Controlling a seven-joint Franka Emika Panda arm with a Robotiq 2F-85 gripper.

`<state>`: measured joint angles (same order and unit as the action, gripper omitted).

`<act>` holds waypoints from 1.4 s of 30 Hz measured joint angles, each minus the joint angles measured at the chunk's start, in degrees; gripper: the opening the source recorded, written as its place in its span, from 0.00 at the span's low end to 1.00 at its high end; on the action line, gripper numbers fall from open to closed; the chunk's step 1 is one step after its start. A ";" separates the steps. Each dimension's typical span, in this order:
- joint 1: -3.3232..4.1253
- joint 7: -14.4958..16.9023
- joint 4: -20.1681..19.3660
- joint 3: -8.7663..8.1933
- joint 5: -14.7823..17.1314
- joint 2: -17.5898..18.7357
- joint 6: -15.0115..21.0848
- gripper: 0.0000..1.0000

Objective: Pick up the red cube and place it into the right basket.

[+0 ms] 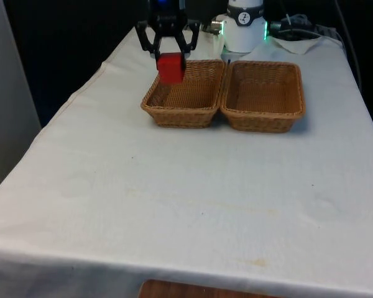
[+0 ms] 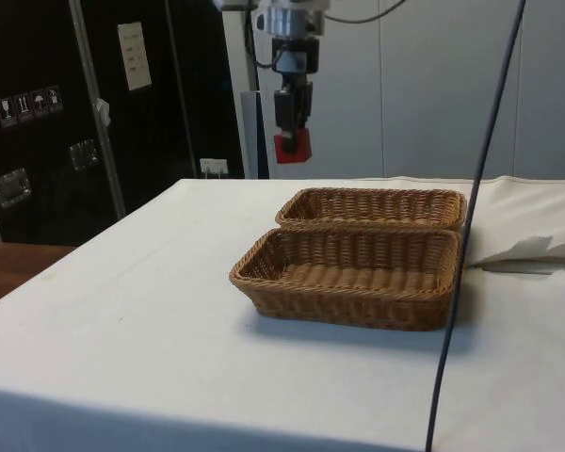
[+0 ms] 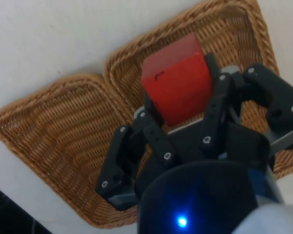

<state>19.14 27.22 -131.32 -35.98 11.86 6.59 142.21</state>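
Claw (image 1: 170,57) clamped on red cube (image 1: 171,67), cube tilted, above wicker basket (image 1: 181,105).

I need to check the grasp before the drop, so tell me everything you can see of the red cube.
The red cube is a plain, matte, solid-looking block with crisp edges; the wrist view shows a small dark mark on one face. It hangs in the air, clamped between the fingers of the black gripper, slightly tilted. It sits above the wicker basket on the front view's left, well clear of its floor. Nothing but the fingers touches it.
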 measured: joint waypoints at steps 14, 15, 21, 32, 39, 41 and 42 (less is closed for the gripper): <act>0.00 0.57 -10.08 0.69 -0.40 -3.90 7.45 0.03; 0.00 0.57 -10.94 0.80 -0.40 -4.07 8.25 0.03; 0.00 0.86 -15.36 1.09 -0.40 -4.47 12.89 0.03; -0.11 3.09 -21.89 0.92 0.34 -4.07 19.65 0.03; -0.29 4.47 -24.64 0.52 0.52 -3.50 22.46 0.03; -0.46 5.33 -25.27 0.00 0.52 -3.32 23.03 0.03; -0.52 5.73 -25.55 -0.34 0.57 -3.27 23.20 0.03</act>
<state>18.62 32.95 -156.88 -36.33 12.43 3.32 165.41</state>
